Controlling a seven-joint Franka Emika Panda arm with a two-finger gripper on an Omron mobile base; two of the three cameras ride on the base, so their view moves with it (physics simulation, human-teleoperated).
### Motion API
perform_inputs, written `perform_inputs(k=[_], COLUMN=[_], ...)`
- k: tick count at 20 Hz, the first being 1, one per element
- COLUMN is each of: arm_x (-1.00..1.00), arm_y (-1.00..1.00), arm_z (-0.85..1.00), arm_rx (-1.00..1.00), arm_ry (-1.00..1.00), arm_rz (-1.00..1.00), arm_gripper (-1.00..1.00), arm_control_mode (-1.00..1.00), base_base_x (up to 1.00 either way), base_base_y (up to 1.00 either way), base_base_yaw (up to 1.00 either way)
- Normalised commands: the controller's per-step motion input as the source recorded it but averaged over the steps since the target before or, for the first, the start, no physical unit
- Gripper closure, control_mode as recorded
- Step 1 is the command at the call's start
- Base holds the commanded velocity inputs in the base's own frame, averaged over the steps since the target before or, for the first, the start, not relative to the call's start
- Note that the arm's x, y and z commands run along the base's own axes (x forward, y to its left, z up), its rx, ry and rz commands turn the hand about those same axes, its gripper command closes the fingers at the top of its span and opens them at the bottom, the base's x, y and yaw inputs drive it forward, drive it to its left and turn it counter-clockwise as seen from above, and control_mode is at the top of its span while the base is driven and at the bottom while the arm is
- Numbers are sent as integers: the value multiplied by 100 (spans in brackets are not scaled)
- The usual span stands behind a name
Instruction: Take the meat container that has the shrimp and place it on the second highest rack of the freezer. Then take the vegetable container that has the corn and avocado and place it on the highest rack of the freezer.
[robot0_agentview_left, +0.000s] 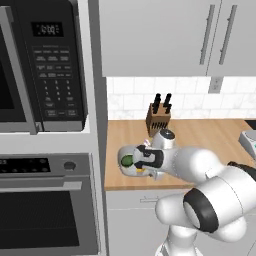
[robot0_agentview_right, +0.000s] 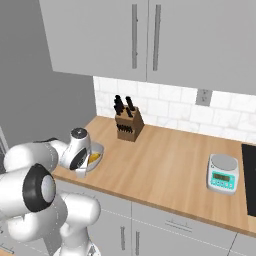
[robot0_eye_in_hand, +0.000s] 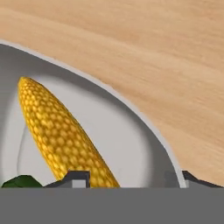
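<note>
fingers (robot0_eye_in_hand: 78, 178) straddle the bowl's (robot0_eye_in_hand: 144, 122) rim, one tip inside by the corn (robot0_eye_in_hand: 61, 131), the other outside over the wooden surface (robot0_eye_in_hand: 153, 52); whether they pinch the rim i cannot tell. avocado (robot0_agentview_left: 128, 160) lies in the bowl, near the surface's left edge.

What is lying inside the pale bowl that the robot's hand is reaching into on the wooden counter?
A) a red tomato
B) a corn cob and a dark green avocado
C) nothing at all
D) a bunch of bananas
B: the hand view shows the yellow corn lying in the vegetable container with a bit of the dark green avocado beside it; the left base view also shows the green fruit in the bowl.
</note>
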Motion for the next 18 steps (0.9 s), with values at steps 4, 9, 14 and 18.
perform_inputs(k=[4,9,14,18], arm_x=[-11,-45,-53,-60], arm_y=[-26,-40,-45,-48], arm_z=[-2,61,100,100], arm_rx=[0,0,0,0], arm_ry=[0,-9,-1,0], arm_rz=[-9,-1,0,6], arm_gripper=[100,100,100,100], arm_control_mode=[-100,-100,-100,-100], base_base_x=[0,0,0,0], base_base_y=[0,0,0,0], base_base_yaw=[0,0,0,0])
